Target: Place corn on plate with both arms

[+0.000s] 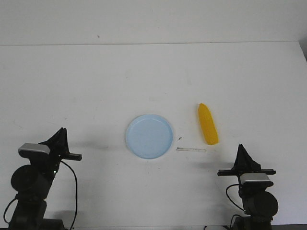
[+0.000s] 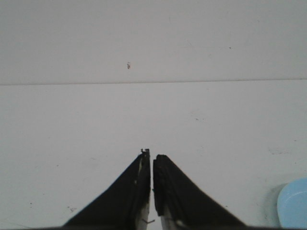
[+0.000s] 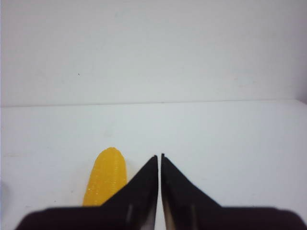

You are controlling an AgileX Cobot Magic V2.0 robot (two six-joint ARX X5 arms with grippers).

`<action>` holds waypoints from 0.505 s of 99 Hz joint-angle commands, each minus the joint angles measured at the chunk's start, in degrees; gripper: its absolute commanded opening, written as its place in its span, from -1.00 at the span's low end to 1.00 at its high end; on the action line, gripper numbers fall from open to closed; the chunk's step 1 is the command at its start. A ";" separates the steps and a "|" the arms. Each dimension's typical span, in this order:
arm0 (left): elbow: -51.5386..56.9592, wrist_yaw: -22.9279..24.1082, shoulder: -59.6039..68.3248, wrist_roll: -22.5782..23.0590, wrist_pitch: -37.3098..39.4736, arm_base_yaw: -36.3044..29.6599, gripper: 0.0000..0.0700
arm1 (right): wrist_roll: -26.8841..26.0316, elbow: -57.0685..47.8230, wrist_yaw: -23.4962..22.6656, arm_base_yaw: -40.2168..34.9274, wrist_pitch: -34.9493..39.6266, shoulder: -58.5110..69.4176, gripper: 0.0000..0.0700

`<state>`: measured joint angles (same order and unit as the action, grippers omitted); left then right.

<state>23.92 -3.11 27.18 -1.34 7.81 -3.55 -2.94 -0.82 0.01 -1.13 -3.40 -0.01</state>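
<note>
No readable text, labels or numbers anywhere.

I see bright, even light in all three views, and it seems to come from above. The white table (image 1: 96,86) looks very pale, almost washed out, with no hard glare spots. Shadows are soft and small: a faint grey one sits under the corn (image 1: 207,123) and along the edge of the plate (image 1: 149,136). Each arm throws a weak shadow beside it. The front view is fairly sharp. In my right wrist view the right gripper (image 3: 159,157) looks blurry at the near edge, and the corn (image 3: 106,175) is a bit soft. The left gripper (image 2: 151,154) shows rough, fuzzy edges too
</note>
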 commanded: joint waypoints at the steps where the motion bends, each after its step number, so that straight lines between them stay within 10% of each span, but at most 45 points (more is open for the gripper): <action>1: -1.05 0.00 -3.82 1.51 -0.37 0.96 -1.00 | 0.20 0.09 0.00 -0.15 -0.70 0.07 -0.97; 50: -1.73 0.48 -17.90 1.77 -13.70 3.54 -1.00 | 0.20 0.09 0.00 -0.15 -0.70 0.07 -0.97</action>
<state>21.67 -2.76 9.45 -0.32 -6.68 -0.08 -2.94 -0.82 0.03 -1.13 -3.40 -0.01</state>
